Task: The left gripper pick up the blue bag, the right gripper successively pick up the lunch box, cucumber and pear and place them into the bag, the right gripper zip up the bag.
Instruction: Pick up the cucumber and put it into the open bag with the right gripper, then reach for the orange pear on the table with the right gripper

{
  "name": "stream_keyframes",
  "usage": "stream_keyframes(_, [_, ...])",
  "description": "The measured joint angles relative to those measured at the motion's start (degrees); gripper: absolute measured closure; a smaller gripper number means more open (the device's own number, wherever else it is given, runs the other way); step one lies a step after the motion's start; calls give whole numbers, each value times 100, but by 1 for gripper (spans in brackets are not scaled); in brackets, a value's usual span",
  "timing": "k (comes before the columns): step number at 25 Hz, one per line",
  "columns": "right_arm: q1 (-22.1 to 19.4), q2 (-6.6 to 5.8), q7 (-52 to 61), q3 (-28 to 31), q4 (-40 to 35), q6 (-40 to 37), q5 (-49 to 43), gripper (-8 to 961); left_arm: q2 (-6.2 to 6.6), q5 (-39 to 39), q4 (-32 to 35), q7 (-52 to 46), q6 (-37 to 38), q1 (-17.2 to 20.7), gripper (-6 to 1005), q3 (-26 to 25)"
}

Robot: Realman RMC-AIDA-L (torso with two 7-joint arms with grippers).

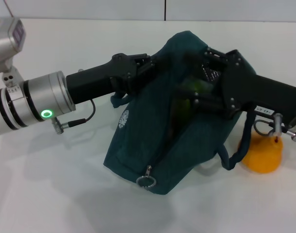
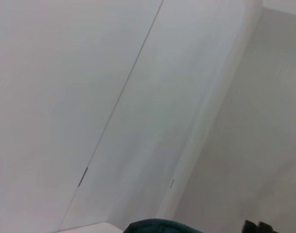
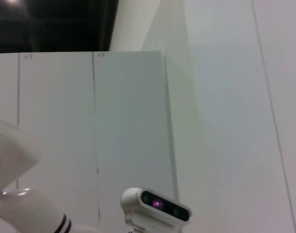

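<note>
My right gripper (image 1: 200, 94) sits at the bag's (image 1: 153, 145) open mouth, its fingers letting go of the cucumber (image 1: 187, 99), a green blur partway in with its long axis pointing down into the opening. Across the mouth from it, my left gripper (image 1: 138, 73) is clamped on the bag's near rim, holding the top up and open. Directly under my right wrist, outside the bag and just beside its strap, the pear (image 1: 263, 153) rests on the table (image 1: 51, 194), nearer my right arm. No lunch box shows; it is probably inside already. The zipper ring (image 1: 147, 181) hangs at the low end, unzipped.
</note>
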Motion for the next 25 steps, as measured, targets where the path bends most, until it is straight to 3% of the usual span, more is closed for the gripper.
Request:
stream_keyframes(4, [-219,-53,-18,131,-128,-113,36,209,0,-4,0,-15,-1,4,869,0])
stream_keyframes(11, [-1260,-167,-467,1259,-398,-704,-23,101,13,-76,-59,-17,-4,157,866,0])
stream_keyframes(16, [-2040,-441,-853,1376,-83,-744,-33,112,8,-89,-78,43,-78,161,865,0])
stream_keyframes(19, [-2123,-463,-1069,1385,228,-745,-24,112,5,-91,-57,43,-161,162,864,0])
stream_keyframes(25, [-2144,-342,-1649,1577,1044,-695,-23,111,-7,-55,7,70,-312,117,862,0])
